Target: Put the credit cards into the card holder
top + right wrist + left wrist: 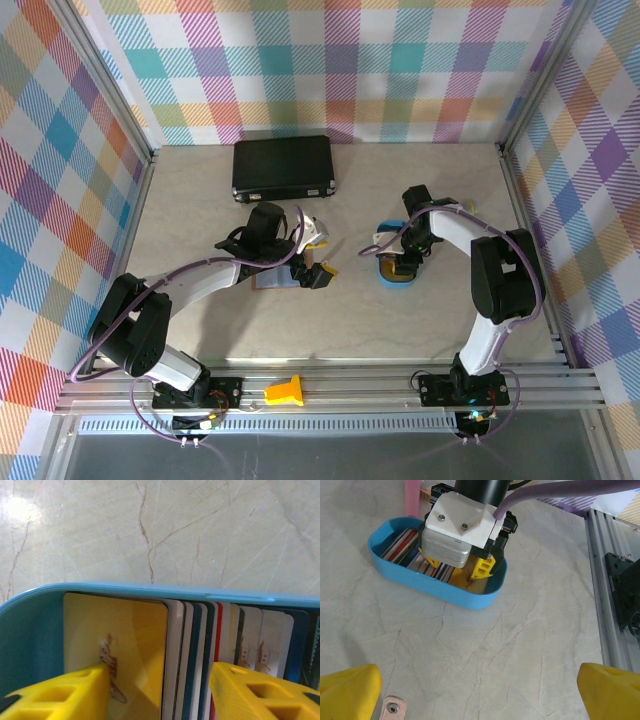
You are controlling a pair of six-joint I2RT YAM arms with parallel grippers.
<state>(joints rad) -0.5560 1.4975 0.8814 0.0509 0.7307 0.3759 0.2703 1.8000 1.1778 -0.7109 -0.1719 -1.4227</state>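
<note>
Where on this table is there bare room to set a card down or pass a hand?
Bare: far right, between the case and the right wall; the near strip in front of holder and tray. Crowded: the middle, where the left gripper hangs over the holder and the right gripper reaches into the tray of cards.

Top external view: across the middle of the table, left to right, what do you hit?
card holder → left gripper → blue tray

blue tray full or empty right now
full: a row of overlapping credit cards lines the blue tray, yellow card at one end
</note>
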